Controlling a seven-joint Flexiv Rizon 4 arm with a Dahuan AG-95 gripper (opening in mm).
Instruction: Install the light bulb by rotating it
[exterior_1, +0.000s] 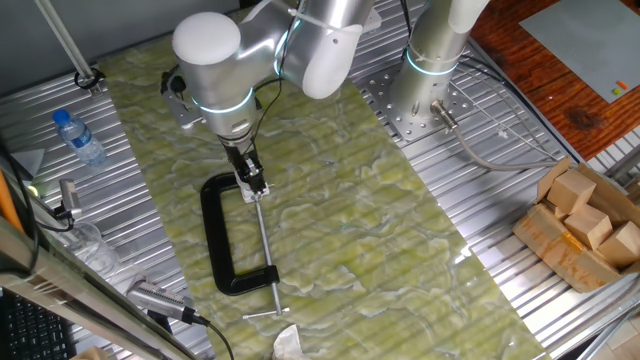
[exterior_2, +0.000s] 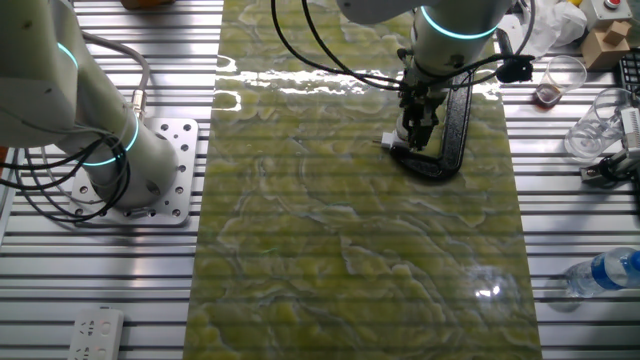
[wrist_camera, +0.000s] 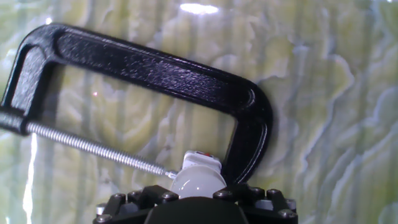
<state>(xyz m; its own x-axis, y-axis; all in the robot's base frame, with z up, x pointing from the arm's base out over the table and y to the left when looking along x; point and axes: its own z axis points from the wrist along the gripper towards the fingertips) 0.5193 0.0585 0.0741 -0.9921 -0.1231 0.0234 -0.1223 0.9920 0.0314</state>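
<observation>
The light bulb (wrist_camera: 198, 180), small, white and rounded, shows at the bottom centre of the hand view. Its far end meets a white blocky socket fitting (wrist_camera: 200, 163) with a red mark. That fitting sits at the tip of the screw of a black C-clamp (wrist_camera: 155, 68), which lies flat on the green mat. My gripper (wrist_camera: 198, 195) is shut on the bulb, with a black finger pad on either side. In one fixed view the gripper (exterior_1: 252, 178) points down at the clamp's upper jaw (exterior_1: 215, 235). In the other fixed view the gripper (exterior_2: 414, 132) hides the bulb, next to the clamp (exterior_2: 457, 125).
A clear bottle (exterior_1: 78, 135) stands on the metal table left of the mat. An open box of wooden blocks (exterior_1: 585, 225) stands at the right. A second arm's base (exterior_1: 430, 100) is bolted behind the mat. Plastic cups (exterior_2: 565, 78) stand by the mat's edge.
</observation>
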